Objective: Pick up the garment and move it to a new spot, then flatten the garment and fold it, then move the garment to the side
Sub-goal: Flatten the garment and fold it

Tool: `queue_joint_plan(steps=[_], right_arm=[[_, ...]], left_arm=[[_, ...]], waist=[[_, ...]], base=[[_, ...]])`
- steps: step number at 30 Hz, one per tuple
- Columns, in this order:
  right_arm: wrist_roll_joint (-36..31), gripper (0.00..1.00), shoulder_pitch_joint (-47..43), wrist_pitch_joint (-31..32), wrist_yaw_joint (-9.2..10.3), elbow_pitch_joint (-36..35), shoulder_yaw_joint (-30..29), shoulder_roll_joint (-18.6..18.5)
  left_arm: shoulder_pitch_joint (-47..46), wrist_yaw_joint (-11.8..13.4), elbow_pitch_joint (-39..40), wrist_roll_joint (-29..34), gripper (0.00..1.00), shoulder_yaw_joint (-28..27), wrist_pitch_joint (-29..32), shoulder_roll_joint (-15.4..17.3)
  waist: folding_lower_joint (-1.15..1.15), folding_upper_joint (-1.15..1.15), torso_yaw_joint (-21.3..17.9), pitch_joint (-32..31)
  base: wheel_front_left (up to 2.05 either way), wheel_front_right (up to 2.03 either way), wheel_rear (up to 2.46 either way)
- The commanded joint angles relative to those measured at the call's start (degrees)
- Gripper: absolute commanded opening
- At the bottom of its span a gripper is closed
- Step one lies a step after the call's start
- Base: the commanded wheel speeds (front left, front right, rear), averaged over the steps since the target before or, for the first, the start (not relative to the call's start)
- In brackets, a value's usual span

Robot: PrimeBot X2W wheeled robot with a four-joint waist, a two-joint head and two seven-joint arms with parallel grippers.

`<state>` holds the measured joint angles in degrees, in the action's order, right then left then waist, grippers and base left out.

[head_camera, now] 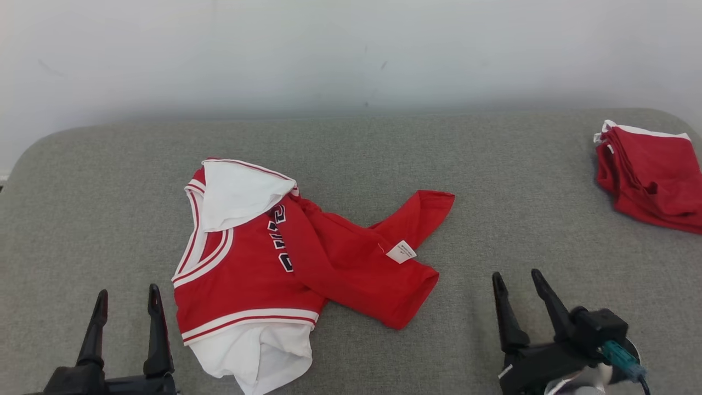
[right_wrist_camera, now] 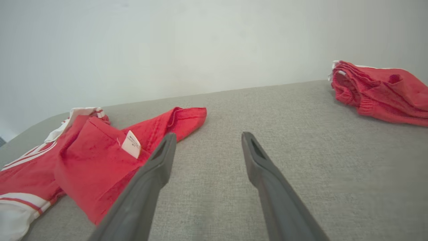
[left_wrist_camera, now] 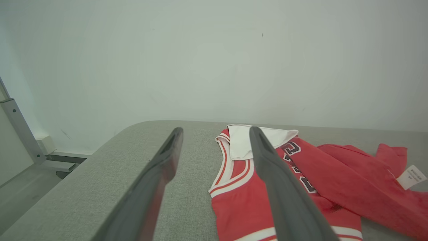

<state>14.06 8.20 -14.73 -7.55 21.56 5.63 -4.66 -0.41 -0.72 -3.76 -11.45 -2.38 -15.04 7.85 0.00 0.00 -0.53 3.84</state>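
A red and white jersey [head_camera: 290, 258] lies crumpled in the middle of the grey padded surface [head_camera: 384, 148], partly turned inside out, with a white care tag [head_camera: 401, 252] showing. The left wrist view has the jersey [left_wrist_camera: 301, 187] to the right of my fingers, and the right wrist view has the jersey [right_wrist_camera: 87, 160] at the left. My left gripper [head_camera: 127, 299] stands open at the lower left, just left of the jersey's hem, holding nothing. My right gripper [head_camera: 517, 281] stands open at the lower right, apart from the cloth.
A folded red garment with white trim [head_camera: 650, 175] rests at the far right edge of the surface, also in the right wrist view as the red pile [right_wrist_camera: 381, 90]. A pale wall [head_camera: 351, 49] rises behind. A metal frame [left_wrist_camera: 20, 130] stands off the surface's left end.
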Motion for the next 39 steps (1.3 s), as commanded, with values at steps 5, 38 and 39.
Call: queue_joint_plan(steps=[5,38,39], right_arm=[[1.2,1.00,6.3,1.1,0.15,4.7,4.6,-1.3],[6.8,0.00,21.0,-0.5,0.15,14.1,12.5,-5.4],[6.6,0.00,21.8,-0.5,0.15,12.7,12.7,-6.0]], left_arm=[[-1.9,-2.1,-1.0,1.6,1.00,-0.2,-0.2,-1.9],[-1.1,-5.7,-4.8,3.9,1.00,-2.0,-0.2,-4.8],[-0.8,-5.8,-4.9,3.9,1.00,-2.1,-0.2,-4.8]], waist=[[0.00,0.00,3.4,1.0],[0.00,0.00,5.9,-1.6],[0.00,0.00,5.5,-1.9]], base=[[0.00,0.00,0.00],[0.00,0.00,0.00],[0.00,0.00,0.00]])
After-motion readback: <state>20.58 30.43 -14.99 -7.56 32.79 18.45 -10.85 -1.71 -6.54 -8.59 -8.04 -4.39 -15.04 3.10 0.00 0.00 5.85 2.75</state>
